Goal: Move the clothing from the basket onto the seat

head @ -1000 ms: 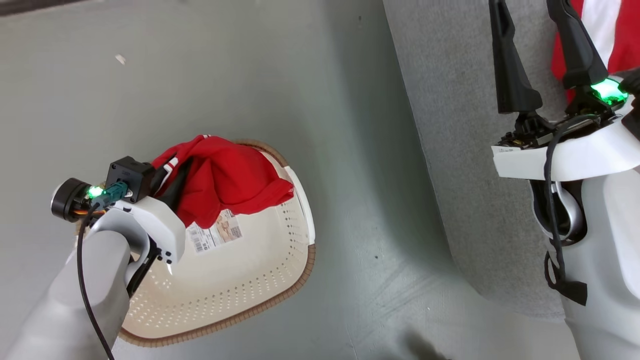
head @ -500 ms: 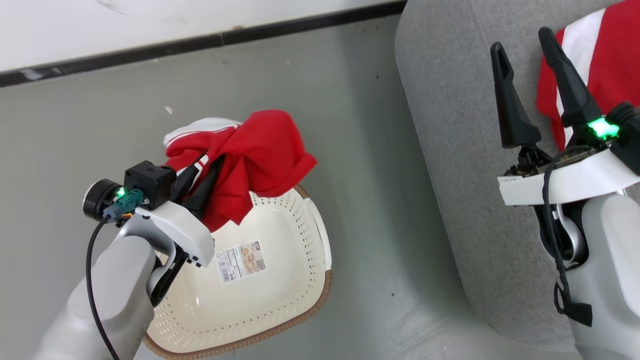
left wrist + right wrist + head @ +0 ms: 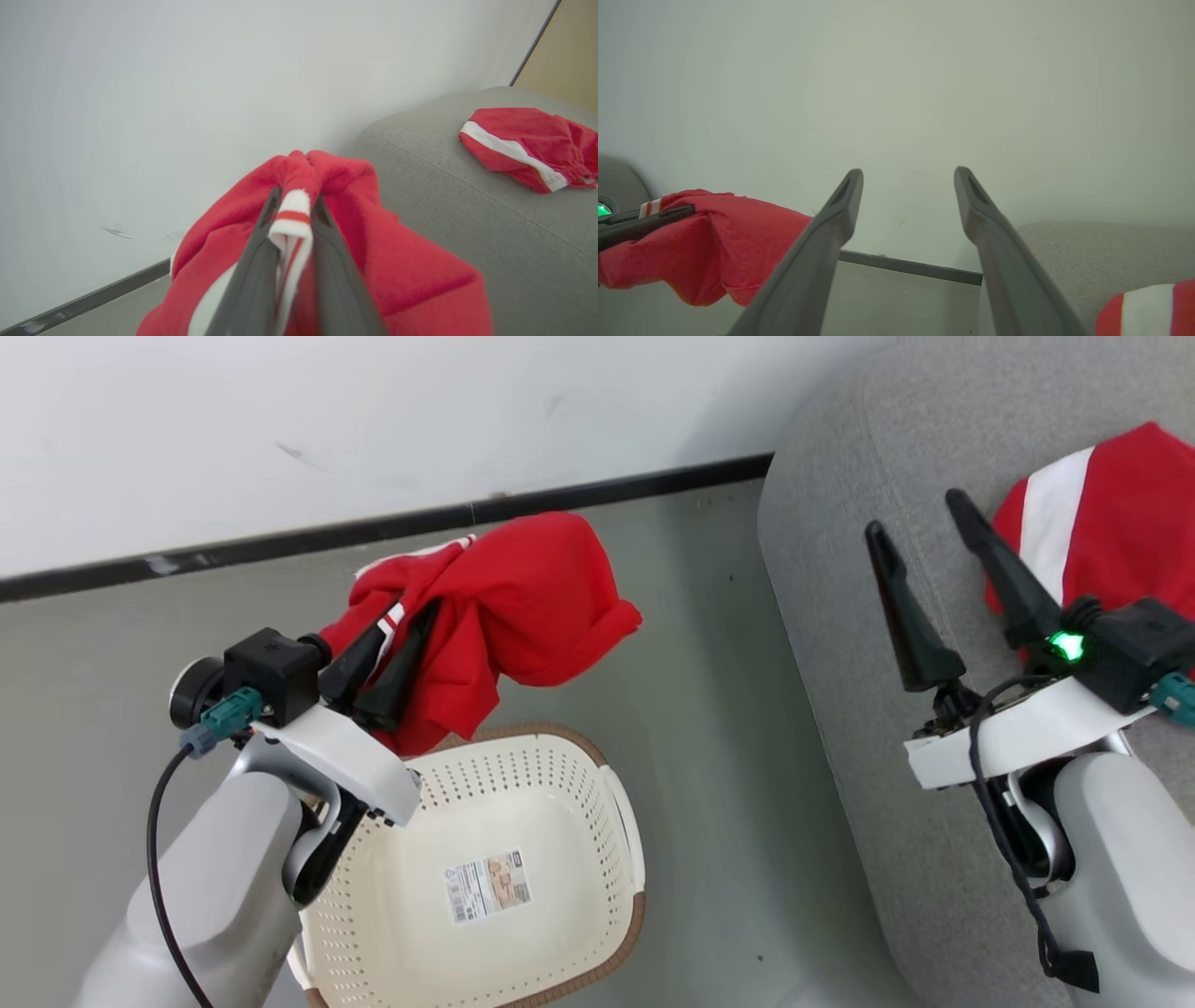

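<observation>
My left gripper (image 3: 415,611) is clamped on a bunched red garment (image 3: 532,588) at upper centre. The cream basket (image 3: 560,756) sits at lower centre, its long axis running lower left to upper right. The left wrist view adds the striped white cuff (image 3: 292,210) pinched between my fingers. My right gripper (image 3: 913,513) gapes wide over the grey seat (image 3: 840,644) at right.
</observation>
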`<state>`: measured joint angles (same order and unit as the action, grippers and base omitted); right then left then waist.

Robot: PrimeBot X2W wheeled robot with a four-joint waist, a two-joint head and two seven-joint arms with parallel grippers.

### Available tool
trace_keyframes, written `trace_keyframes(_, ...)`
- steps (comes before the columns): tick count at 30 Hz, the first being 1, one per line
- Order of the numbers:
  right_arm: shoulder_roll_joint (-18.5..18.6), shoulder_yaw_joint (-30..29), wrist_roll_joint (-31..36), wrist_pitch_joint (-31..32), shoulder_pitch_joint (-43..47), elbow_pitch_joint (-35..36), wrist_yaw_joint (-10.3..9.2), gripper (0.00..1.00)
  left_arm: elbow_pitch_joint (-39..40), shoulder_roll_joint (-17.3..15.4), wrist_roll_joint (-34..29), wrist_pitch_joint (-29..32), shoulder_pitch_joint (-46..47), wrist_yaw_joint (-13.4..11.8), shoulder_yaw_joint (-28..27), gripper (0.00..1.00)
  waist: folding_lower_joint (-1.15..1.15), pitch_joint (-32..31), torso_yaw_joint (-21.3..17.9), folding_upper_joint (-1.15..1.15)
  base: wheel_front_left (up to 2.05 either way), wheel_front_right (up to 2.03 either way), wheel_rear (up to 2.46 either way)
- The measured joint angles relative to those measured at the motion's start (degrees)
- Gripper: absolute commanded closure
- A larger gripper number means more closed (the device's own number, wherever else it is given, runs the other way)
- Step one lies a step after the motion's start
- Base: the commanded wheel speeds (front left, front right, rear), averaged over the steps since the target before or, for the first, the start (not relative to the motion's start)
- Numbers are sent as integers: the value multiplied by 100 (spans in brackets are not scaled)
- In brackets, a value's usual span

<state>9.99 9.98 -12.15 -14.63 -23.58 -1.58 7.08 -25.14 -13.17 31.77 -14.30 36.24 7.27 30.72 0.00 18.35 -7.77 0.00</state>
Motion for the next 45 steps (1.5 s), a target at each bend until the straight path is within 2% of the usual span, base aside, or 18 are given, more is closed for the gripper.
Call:
trace_keyframes(19, 189, 843, -506, 0, 505, -481, 0, 0, 405, 78, 103, 51, -182, 0, 156, 100, 0, -877, 231, 0, 0, 0, 0)
trace_keyframes(25, 276, 1344, -732, 1, 720, -878, -1, 0, 603, 213, 200, 172, -225, 0, 215, 100, 0, -1100, 320, 0, 0, 0, 0)
trace_keyframes(33, 224, 1873, -983, 1, 677, -1232, 0, 0, 779, 270, 212, 338, -337, -4, 331, 100, 0, -1249, 443, 0, 0, 0, 0)
trace_keyframes(45, 296, 2124, -1122, 1, 103, -1780, -1, 0, 1123, 382, 313, 537, -411, -55, 433, 100, 0, -1280, 658, 0, 0, 0, 0)
